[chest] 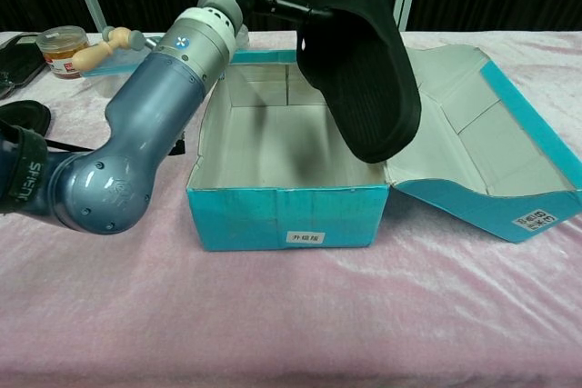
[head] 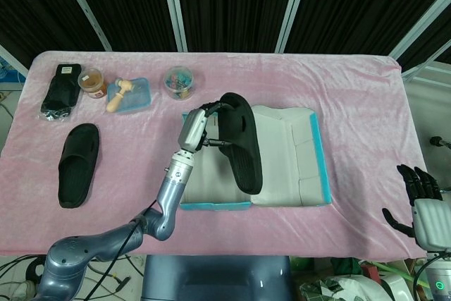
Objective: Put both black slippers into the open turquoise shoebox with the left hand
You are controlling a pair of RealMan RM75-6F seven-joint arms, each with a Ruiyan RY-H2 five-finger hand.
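My left hand (head: pixel 206 119) grips one black slipper (head: pixel 242 142) by its strap and holds it in the air over the right part of the open turquoise shoebox (head: pixel 185 174). In the chest view that slipper (chest: pixel 364 52) hangs tilted, footbed toward the camera, above the box (chest: pixel 282 215) and its lid hinge. The box interior is white and holds nothing. The second black slipper (head: pixel 77 163) lies flat on the pink cloth at the left. My right hand (head: pixel 423 199) is at the lower right edge of the head view, off the table, fingers apart and holding nothing.
The box lid (head: pixel 289 153) lies open to the right. At the back left stand a black packet (head: pixel 58 91), an orange-lidded jar (head: pixel 91 81), a blue tray with a wooden piece (head: pixel 130 94) and a clear tub of small items (head: pixel 180 81).
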